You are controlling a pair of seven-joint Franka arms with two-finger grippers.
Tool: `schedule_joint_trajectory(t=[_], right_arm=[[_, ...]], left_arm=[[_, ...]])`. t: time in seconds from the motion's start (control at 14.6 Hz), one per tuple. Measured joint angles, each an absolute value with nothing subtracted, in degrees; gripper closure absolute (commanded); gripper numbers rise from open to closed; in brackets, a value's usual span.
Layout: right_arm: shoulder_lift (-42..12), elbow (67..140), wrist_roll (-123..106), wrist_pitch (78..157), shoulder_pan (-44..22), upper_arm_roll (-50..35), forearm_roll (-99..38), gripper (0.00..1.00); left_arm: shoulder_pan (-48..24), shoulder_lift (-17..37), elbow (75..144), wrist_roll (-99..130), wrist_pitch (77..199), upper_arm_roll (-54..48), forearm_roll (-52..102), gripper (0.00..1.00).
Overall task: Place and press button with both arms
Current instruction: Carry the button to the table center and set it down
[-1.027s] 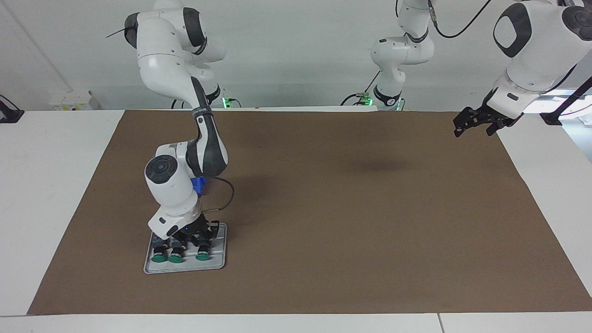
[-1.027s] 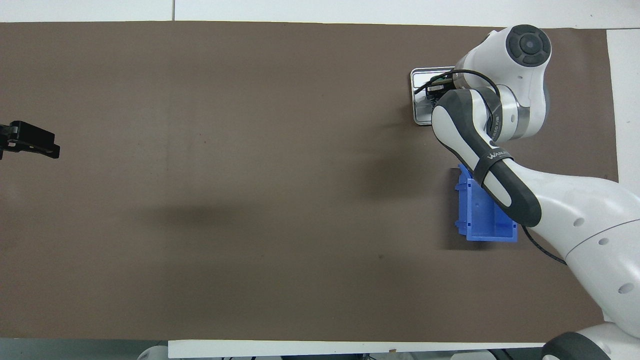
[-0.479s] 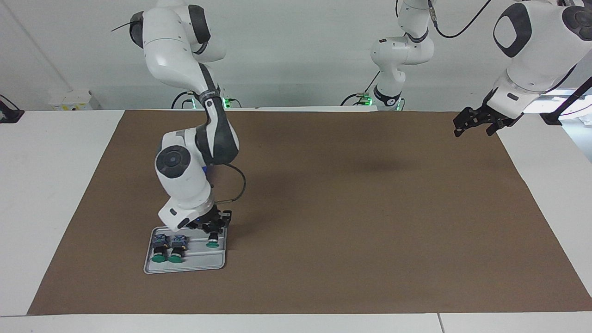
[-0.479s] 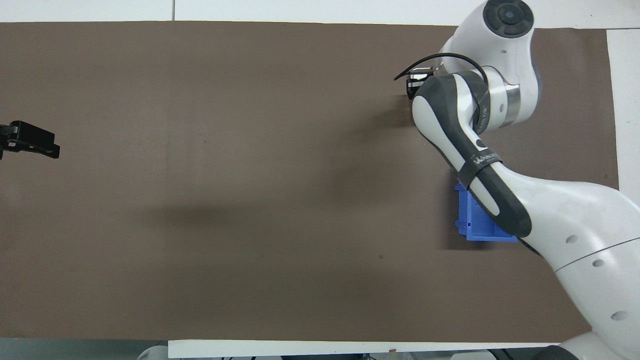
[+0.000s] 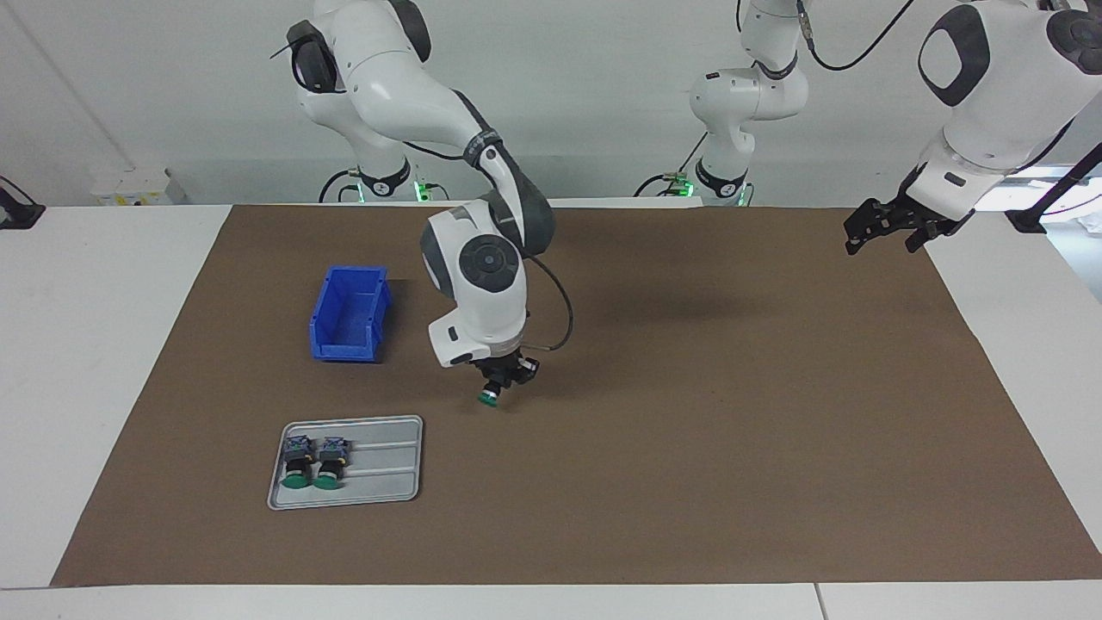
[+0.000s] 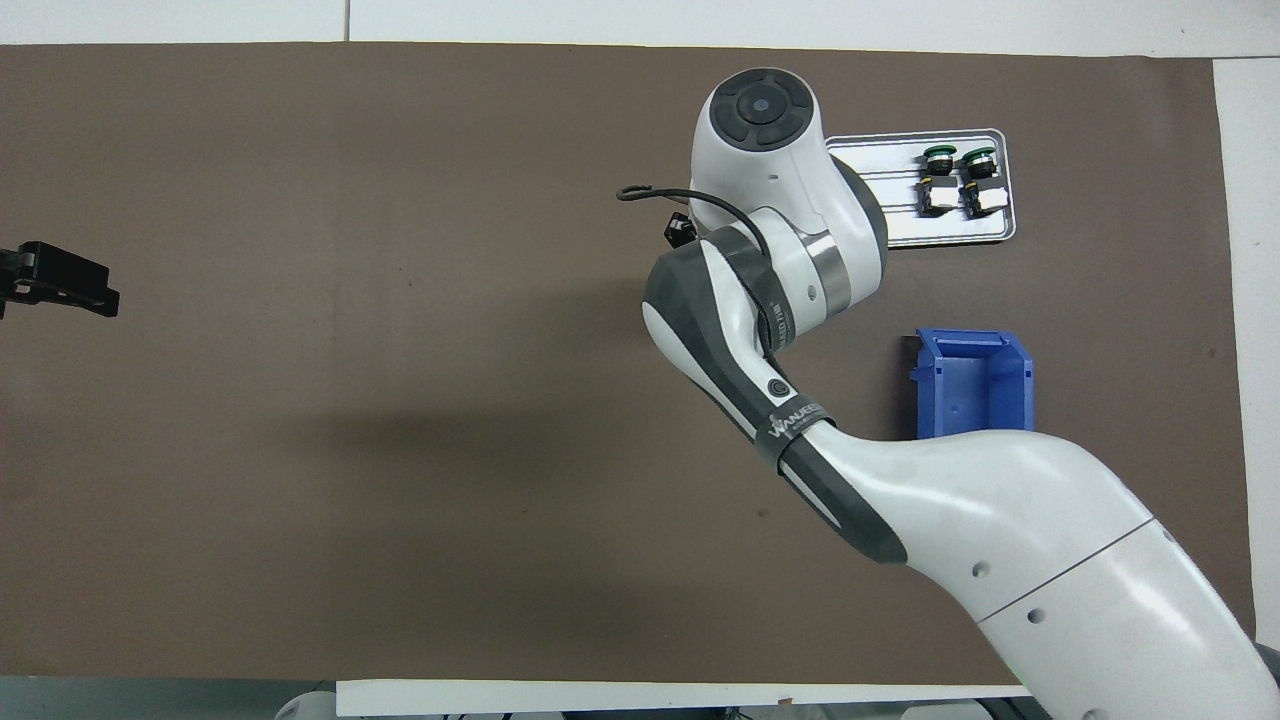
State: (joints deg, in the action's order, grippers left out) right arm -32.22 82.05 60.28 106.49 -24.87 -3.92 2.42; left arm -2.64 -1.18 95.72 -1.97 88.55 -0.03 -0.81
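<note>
My right gripper (image 5: 498, 386) is shut on a green-capped button (image 5: 489, 397), cap down, and holds it above the brown mat beside the grey tray. In the overhead view the right arm's wrist hides the gripper and the button. Two more buttons (image 5: 313, 462) lie side by side in the grey tray (image 5: 379, 482), at the end toward the right arm's end of the table; they also show in the overhead view (image 6: 958, 180). My left gripper (image 5: 882, 228) hangs in the air over the mat's edge at the left arm's end and waits (image 6: 62, 282).
A blue open bin (image 5: 349, 313) stands on the mat nearer to the robots than the tray; it shows in the overhead view too (image 6: 972, 380). The brown mat (image 5: 689, 430) covers most of the white table.
My right gripper took one button out of the tray, rose and carried it toward the middle of the mat. The tray now holds two buttons. The left arm has not moved.
</note>
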Motion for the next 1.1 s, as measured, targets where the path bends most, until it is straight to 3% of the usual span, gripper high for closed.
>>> schedule_joint_trajectory(t=[0.41, 1.1], right_arm=[[-31.8, 81.8, 77.3, 103.7, -32.6, -4.0, 3.9, 1.0], [-31.9, 84.4, 117.7, 109.1, -33.5, -4.2, 0.2, 0.97]], left_arm=[[-2.6, -1.2, 95.7, -2.0, 88.6, 0.0, -0.8, 0.0], [-2.6, -1.2, 95.7, -2.0, 88.6, 0.0, -0.8, 0.0]])
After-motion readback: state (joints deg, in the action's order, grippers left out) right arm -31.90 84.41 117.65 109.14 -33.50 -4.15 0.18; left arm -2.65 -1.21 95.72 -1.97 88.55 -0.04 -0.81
